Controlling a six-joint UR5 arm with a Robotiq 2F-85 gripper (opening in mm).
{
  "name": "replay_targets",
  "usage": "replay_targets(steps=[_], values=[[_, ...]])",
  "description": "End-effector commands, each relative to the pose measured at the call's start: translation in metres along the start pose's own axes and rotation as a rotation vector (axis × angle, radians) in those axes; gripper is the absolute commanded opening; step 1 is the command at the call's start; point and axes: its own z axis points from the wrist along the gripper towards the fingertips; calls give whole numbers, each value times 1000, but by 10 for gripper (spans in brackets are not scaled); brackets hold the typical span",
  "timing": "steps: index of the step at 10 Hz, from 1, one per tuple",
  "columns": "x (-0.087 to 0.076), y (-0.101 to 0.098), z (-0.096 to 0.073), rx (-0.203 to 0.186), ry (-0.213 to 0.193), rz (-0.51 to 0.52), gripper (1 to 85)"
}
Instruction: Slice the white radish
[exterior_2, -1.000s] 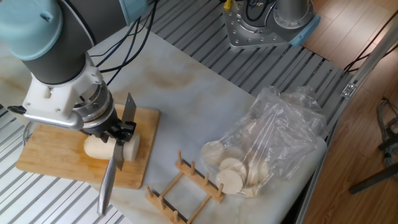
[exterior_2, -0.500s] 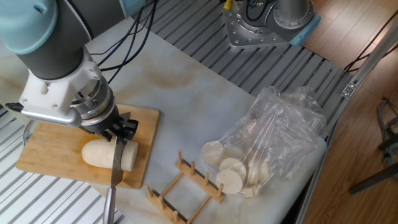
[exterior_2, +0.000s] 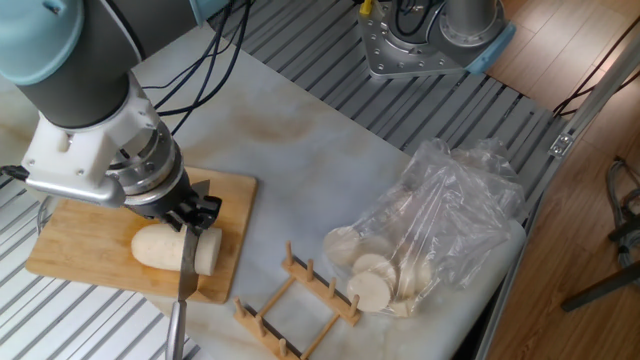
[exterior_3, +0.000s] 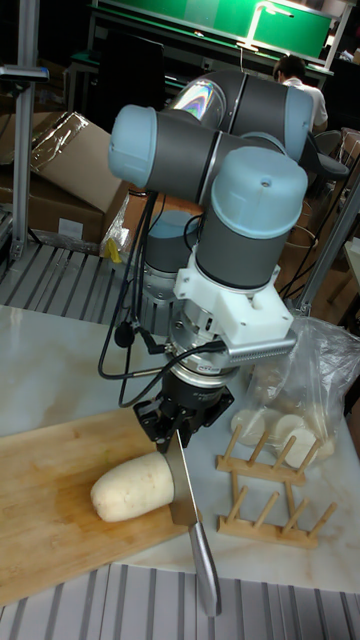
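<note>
There was one white radish (exterior_2: 168, 247), lying on one wooden cutting board (exterior_2: 90, 245). One knife (exterior_2: 184, 277) stood across it, held by the one gripper (exterior_2: 188, 213) of the single arm. One wooden dish rack (exterior_2: 297, 304) sat on the counter (exterior_2: 300, 170). One clear plastic bag (exterior_2: 440, 225) held pale round slices (exterior_2: 372, 277); about four showed plainly, the rest too blurred behind the plastic to count.
</note>
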Motion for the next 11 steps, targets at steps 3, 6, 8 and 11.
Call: replay_targets(steps=[3, 6, 8, 11], values=[[-14, 1, 0, 16, 3, 49, 183], [-5, 1, 2, 39, 22, 81, 37], [-3, 4, 2, 43, 30, 88, 13], [7, 5, 1, 33, 42, 66, 13]])
